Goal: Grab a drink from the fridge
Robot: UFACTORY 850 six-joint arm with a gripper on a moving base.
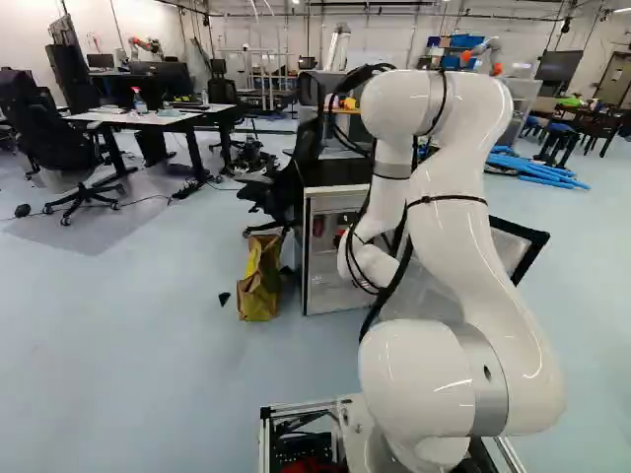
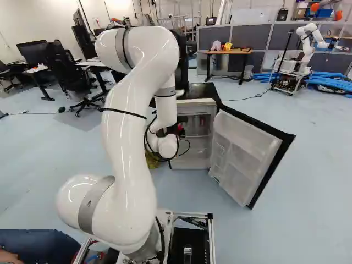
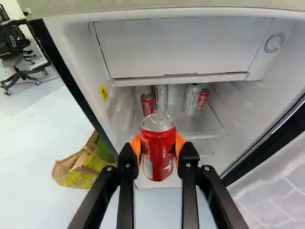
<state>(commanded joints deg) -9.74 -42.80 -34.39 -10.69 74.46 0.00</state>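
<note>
Gleaming red can (image 3: 158, 145), silver-topped, upright, between both fingers (image 3: 158, 151), pads pressed against its sides.

Lighting: bright and diffuse.
Glossy highlights marked the arm (image 2: 130, 137); a pale sheen lay on the floor (image 1: 118, 365).

1. a yellow-and-brown bag (image 1: 259, 281) stands on the pale blue floor (image 1: 118, 335), near the centre of the left base view.
2. a small black scrap (image 1: 224, 299) lies just left of it.
3. a black office chair (image 1: 273, 187) stands above the bag in that view.
4. a white-topped desk (image 1: 148, 117), upper left, carries a spray bottle (image 1: 139, 102).
5. a second office chair (image 1: 41, 128) is at far left.
6. blue tubes (image 2: 333, 83) lie at the upper right of the right base view, near another robot (image 2: 307, 47).
7. a wooden-topped table (image 2: 242, 51), top centre-right, stands before a grey partition (image 2: 257, 36).
</note>
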